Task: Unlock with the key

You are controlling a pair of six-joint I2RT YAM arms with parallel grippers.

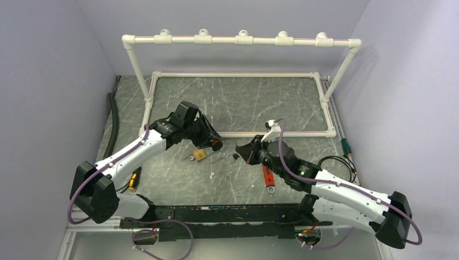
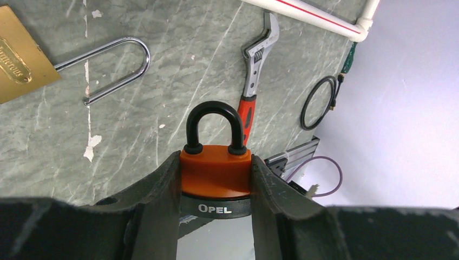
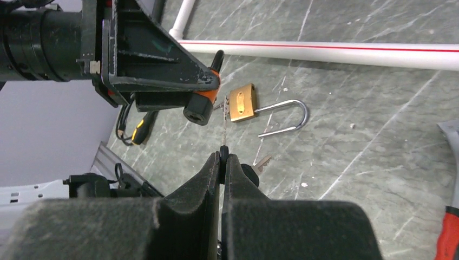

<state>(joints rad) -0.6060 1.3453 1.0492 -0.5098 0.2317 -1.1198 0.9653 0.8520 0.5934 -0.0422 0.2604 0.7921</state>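
Orange padlock (image 2: 215, 172) is sitting clamped in the left claw (image 2: 215, 164) above the desk (image 3: 352, 108), and the right claw (image 3: 223, 158), pinching the key (image 3: 224, 132), is risking twisting it if the blade enters askew.

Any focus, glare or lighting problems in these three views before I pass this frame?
Top external: even, soft light, faint shadows, all sharp. Left wrist: left fingers are dark and soft near the lens, the orange padlock crisp, glints on the shackle of the brass padlock. Right wrist: right fingers blur across the bottom; the key shows edge-on, a thin line.
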